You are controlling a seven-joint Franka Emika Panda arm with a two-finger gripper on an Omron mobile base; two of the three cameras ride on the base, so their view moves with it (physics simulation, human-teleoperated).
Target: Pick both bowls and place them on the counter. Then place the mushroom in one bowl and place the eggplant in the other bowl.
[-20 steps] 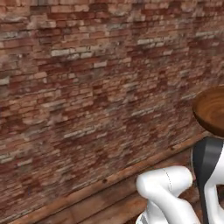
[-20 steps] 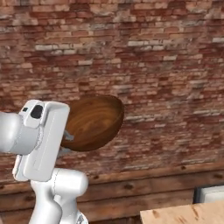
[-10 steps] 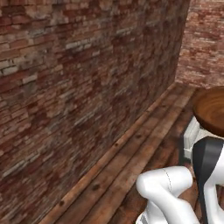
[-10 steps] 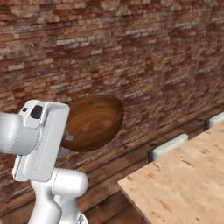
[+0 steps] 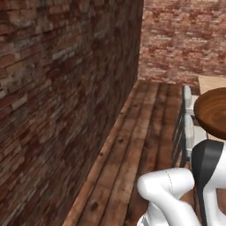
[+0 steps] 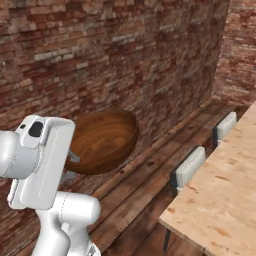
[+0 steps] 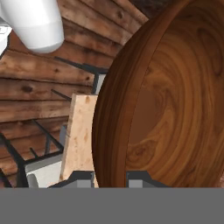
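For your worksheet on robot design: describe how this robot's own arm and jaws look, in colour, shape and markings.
The arm is glossy white, built of rounded, tube-like links. In the left base view one link carries a black band at a joint. The hand is a boxy white block with rounded corners and a small dark round recess near its top. The gripper has two small dark grey jaws. No cables or lettering show.

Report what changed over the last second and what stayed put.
The base swung round: the brick wall slid aside and the counter came into view. The end effector stayed shut on the wooden bowl, carried in the same pose.
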